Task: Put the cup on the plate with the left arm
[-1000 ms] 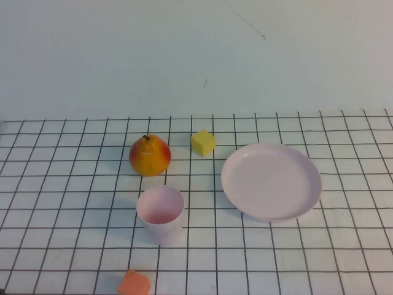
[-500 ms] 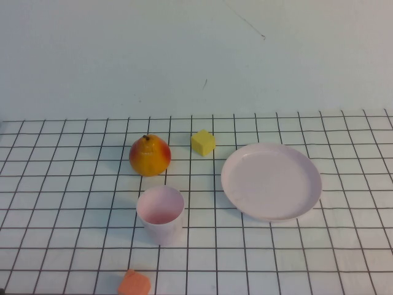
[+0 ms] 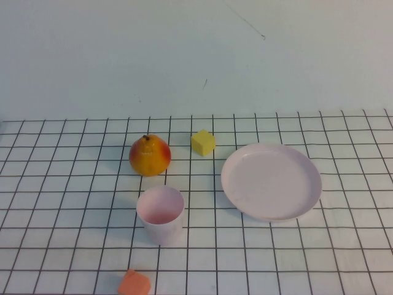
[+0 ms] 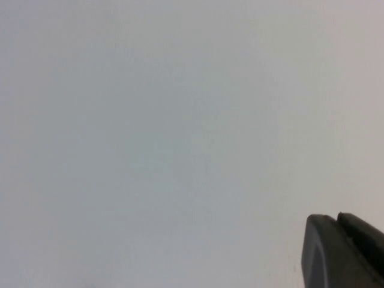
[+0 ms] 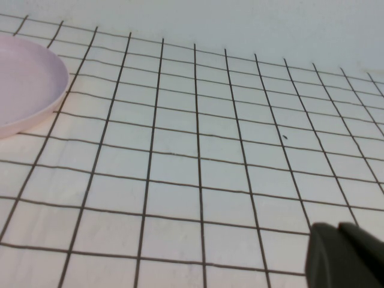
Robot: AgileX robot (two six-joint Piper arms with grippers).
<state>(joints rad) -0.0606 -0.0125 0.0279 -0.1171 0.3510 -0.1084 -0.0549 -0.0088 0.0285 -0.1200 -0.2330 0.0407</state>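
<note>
A pale pink cup [image 3: 160,214] stands upright on the gridded tabletop [image 3: 61,203], just left of the empty plate [image 3: 271,180], nearer the robot's left side; both the left hand [image 4: 342,252] and the right hand [image 5: 345,255] are closed and empty.

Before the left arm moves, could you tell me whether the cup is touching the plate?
Apart. The high view shows bare grid cloth between the cup and the plate.

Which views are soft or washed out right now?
High view: even light, faint shadows under the cup and plate. Left wrist view: featureless pale blur, left hand a dark corner. Right wrist view: grid sharp, right hand blurred.
</note>
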